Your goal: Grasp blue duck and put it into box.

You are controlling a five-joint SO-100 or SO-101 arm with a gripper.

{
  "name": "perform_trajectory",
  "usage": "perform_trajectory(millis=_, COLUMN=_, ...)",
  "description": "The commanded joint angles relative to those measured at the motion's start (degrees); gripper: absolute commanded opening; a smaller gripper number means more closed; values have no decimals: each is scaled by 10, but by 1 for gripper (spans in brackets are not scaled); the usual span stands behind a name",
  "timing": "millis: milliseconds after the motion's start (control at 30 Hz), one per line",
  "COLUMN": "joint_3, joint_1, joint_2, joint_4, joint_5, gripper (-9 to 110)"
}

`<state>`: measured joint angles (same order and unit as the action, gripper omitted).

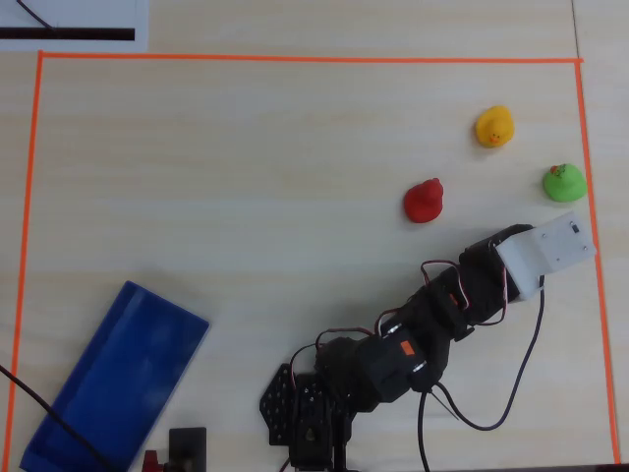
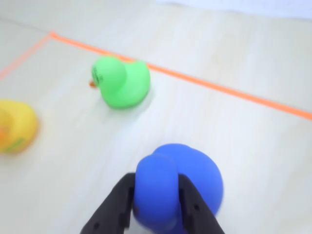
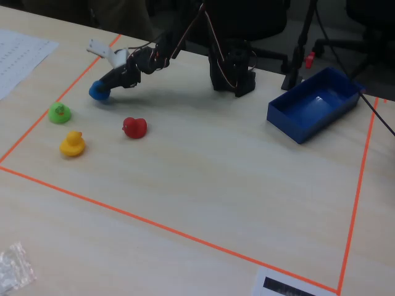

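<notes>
Gripper (image 2: pixel 155 204) apparently clamps blue duck (image 2: pixel 180 183); box (image 3: pixel 315 105) empty.

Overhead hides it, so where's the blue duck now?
In the wrist view the blue duck sits between the end effector fingers; in the fixed view it's far left, beside the green duck.

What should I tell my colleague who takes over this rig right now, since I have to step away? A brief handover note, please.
Pincer: shut on the blue duck, both fingers against its head in the wrist view; the duck looks to be at table level still.
Blue box: empty, at the far side of the orange-taped area from the duck in the fixed view.
Other ducks: green duck, yellow duck and red duck sit untouched near the pincer.
Done: grasp.
Left: lift, carry across to the box, release inside.
</notes>
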<state>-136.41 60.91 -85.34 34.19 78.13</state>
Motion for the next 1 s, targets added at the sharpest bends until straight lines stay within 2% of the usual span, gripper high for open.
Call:
perform_trajectory(millis=0, joint_3=60, joint_1=-42, joint_2=-149, joint_4=-245, joint_5=-62, gripper=0)
perform_trajectory(millis=100, joint_3=146, joint_1=-93, joint_2=-221, joint_4=-472, joint_5=-119, gripper=0)
perform_trajectory(millis=267, joint_3=261, joint_1=-229, joint_2=-316, joint_4=-780, joint_5=-183, gripper=0)
perform_trajectory(millis=500, joint_3=319, joint_1=-461, joint_2=-420, joint_4=-1103, joint_5=-266, gripper=0)
perform_trajectory(millis=700, joint_3=285, joint_1=-740, joint_2=-497, joint_4=-1278, joint_5=-387, gripper=0)
perform_trajectory(millis=800, joint_3=313, joint_1=-871, joint_2=-483, joint_4=-1321, joint_5=-457, gripper=0)
perform_trajectory(millis=967, joint_3=373, joint_1=-1025, joint_2=-409, joint_4=-1341, joint_5=-527, gripper=0)
